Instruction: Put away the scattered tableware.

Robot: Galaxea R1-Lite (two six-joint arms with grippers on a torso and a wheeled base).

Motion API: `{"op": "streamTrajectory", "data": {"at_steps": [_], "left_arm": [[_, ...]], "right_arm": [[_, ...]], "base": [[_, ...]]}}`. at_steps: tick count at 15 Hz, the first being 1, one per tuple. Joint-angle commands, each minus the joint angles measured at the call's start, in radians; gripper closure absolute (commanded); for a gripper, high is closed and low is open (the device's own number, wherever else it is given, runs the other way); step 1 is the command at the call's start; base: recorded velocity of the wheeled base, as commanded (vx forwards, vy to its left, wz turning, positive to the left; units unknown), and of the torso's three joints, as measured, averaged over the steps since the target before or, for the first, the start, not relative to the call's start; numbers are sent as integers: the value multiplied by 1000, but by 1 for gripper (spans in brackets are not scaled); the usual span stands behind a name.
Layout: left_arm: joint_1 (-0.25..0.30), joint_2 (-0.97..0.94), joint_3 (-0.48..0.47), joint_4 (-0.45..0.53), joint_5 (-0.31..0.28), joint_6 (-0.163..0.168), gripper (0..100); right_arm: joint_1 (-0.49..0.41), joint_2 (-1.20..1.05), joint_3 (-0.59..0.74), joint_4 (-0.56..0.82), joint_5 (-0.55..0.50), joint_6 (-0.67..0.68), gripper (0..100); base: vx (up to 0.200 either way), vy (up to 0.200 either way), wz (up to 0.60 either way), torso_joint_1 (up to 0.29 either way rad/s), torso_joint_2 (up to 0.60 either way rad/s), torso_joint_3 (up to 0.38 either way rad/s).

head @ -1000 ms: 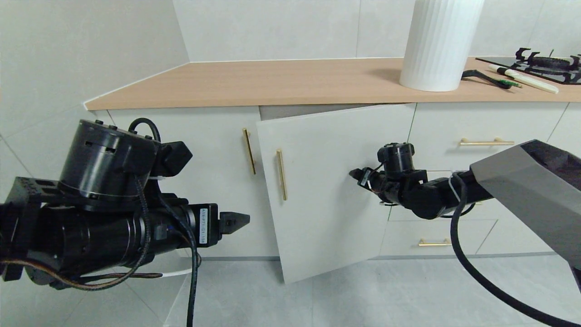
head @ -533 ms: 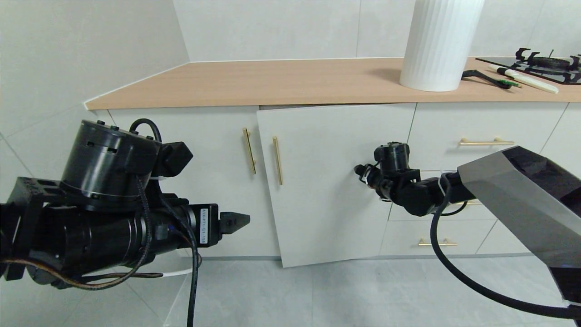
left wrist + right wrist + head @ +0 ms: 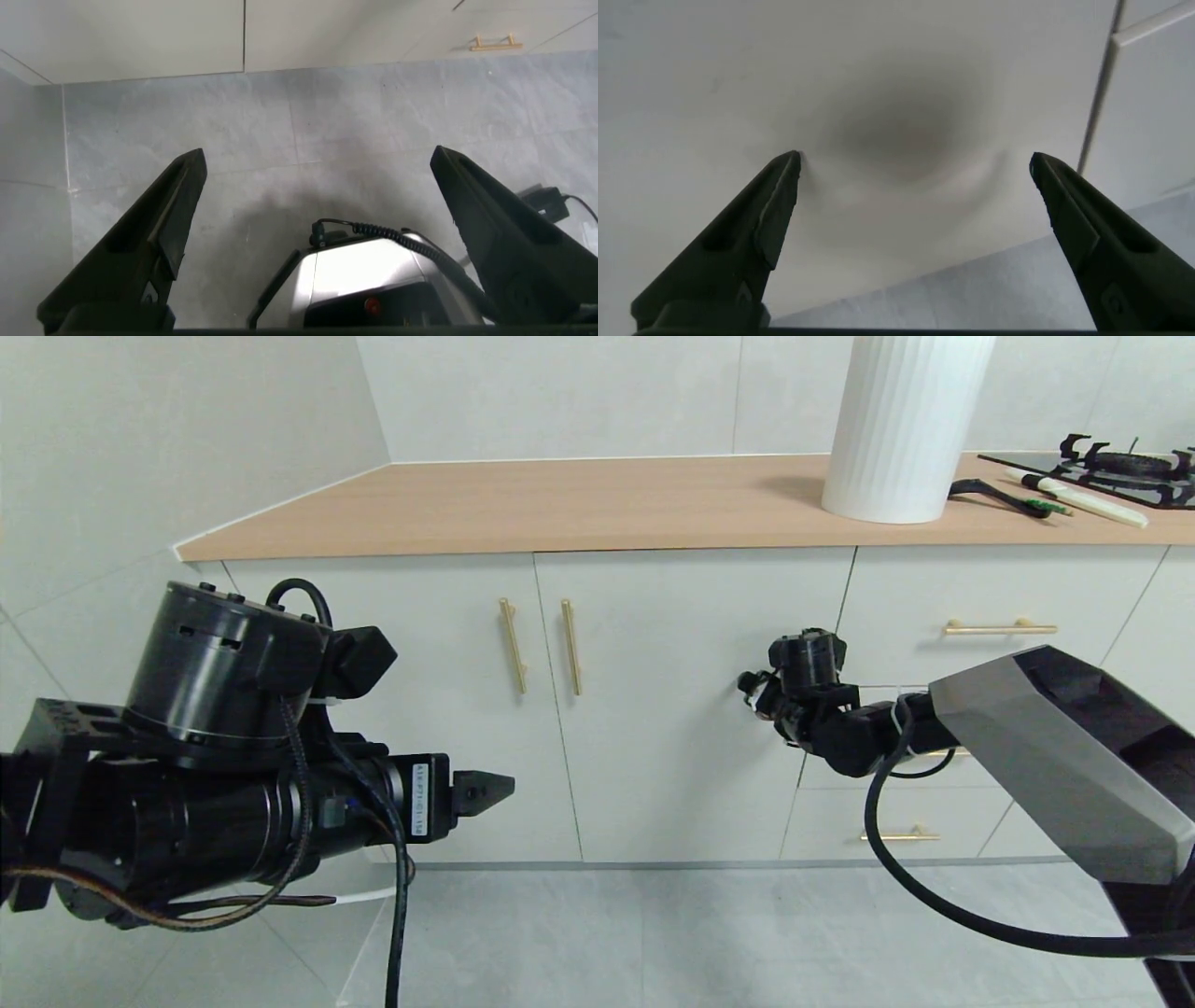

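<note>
Tableware (image 3: 1046, 497) is lying near the right end of the surface (image 3: 560, 504), just beside the base of a tall white ribbed cylinder (image 3: 906, 429). It is a black-handled piece, a small green-tipped one and a long pale one, loosely side by side. A black stove grate (image 3: 1130, 462) is sitting just behind them. The surface's front edge is running straight above a row of pale cabinet fronts, and its left corner is meeting the tiled wall.

Below that edge, the cabinet door (image 3: 681, 709) is sitting flush with its neighbours, its brass handle (image 3: 570, 647) standing upright next to the matching handle (image 3: 510, 645) of the door to its left. Drawers with horizontal brass handles (image 3: 999, 628) are lining the right side. Grey tiled floor (image 3: 709, 933) is stretching in front of the cabinets beneath both arms.

The right arm is extending from the lower right, roughly level, toward the door's right half. The right end effector (image 3: 747, 689) is pointing straight at the panel with its fingers spread wide and nothing between them. It is sitting close against the panel, though whether the tips are touching it I cannot tell.

The left arm is hanging low at the left, well apart from the cabinets. The left end effector (image 3: 485, 793) is pointing toward the right, its fingers spread apart over the floor tiles and holding nothing.
</note>
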State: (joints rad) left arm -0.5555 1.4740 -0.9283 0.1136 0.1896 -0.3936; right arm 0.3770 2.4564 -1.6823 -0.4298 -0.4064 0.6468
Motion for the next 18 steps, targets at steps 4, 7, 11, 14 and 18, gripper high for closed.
{"op": "streamTrajectory", "data": {"at_steps": [4,7,11,14,18], "left_arm": [[2,-4,0,0,1,-1,0],[2,-11,-1,-2,2,-4,0],[2,-89,3,-2,19,-5,0],[6,-222,29,-3,37,1,0],[66,-469,128,-3,99,30,0]], "right_arm": [[3,-76,76,2,21,1,0],[16,-356,382,-4,307,-4,0],[16,-576,556,-4,350,-101,0],[16,-806,708,-4,293,-211,0],[16,-1156,931,3,245,-319,0]], "base": [[0,0,0,0,0,0],[0,0,0,0,0,0],[0,0,0,0,0,0],[0,0,0,0,0,0],[0,0,0,0,0,0]]}}
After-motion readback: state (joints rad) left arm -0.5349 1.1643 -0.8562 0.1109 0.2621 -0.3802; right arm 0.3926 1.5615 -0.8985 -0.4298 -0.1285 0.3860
